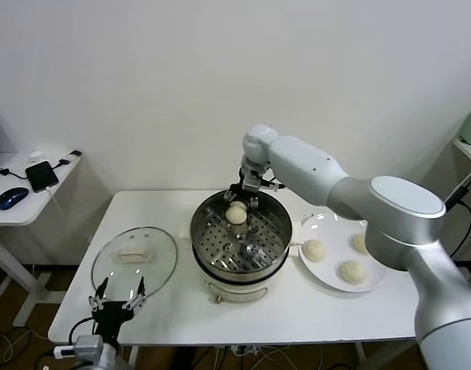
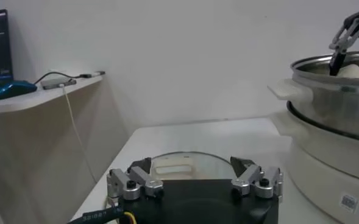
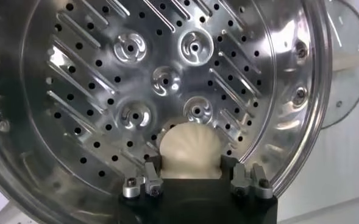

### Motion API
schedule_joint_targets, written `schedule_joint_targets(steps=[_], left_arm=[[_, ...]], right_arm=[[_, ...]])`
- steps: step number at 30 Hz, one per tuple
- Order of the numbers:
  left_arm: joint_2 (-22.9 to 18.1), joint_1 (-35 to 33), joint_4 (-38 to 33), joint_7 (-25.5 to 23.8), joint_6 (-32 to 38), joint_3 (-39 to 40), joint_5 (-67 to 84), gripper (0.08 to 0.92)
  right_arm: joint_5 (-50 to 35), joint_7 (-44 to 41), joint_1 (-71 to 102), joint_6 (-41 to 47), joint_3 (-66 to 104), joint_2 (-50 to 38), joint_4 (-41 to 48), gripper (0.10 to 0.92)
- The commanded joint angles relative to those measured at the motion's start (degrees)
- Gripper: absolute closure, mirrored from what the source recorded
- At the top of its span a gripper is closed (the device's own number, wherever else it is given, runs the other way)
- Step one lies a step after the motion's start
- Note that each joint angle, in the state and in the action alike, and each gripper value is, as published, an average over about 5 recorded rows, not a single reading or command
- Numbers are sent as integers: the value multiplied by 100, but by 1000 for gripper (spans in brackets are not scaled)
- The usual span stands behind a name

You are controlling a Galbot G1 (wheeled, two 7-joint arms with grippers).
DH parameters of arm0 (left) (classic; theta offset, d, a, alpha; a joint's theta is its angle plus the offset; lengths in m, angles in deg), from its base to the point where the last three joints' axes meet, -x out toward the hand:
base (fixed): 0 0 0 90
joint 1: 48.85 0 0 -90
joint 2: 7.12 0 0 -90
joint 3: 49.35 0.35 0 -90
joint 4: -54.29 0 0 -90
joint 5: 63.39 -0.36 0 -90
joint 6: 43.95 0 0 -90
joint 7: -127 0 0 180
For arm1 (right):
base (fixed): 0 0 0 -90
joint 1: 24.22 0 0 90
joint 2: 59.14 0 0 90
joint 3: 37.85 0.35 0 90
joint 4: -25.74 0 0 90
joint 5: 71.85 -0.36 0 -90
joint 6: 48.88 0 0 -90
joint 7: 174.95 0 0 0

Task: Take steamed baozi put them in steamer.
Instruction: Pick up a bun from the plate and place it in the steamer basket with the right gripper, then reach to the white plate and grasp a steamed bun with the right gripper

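Right gripper (image 1: 240,202) is over the far side of the steamer (image 1: 275,245), one baozi (image 1: 236,213) sitting between its fingers (image 3: 153,172). Bun looks down on the perforated tray; fingers flank it closely, but I can't tell whether they're gripping or just clear. Round bun, no long axis to speak of. Right wrist view shows bun-to-tray contact, which the head view doesn't. Three buns (image 1: 314,250) wait on the plate (image 1: 331,282), right arm nearer. Left gripper (image 1: 117,301) idles spread beside the glass lid (image 1: 135,256).
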Motion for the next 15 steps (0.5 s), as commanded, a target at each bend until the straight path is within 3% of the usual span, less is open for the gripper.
schedule_joint_targets(steps=[1, 4, 10, 15], left_arm=[[-7, 2, 5, -3, -6, 8, 2, 177], [-8, -1, -4, -6, -9, 14, 0, 177], [-18, -8, -31, -12, -22, 35, -9, 177], [-9, -45, -89, -24, -31, 56, -12, 177]], right_arm=[[53, 189, 68, -279, -18, -14, -37, 290], [-490, -70, -75, -263, -235, -191, -401, 226], [-1448, -636, -431, 531, -281, -545, -1018, 203], [-2546, -940, -918, 2562, -219, -1297, -1854, 202]])
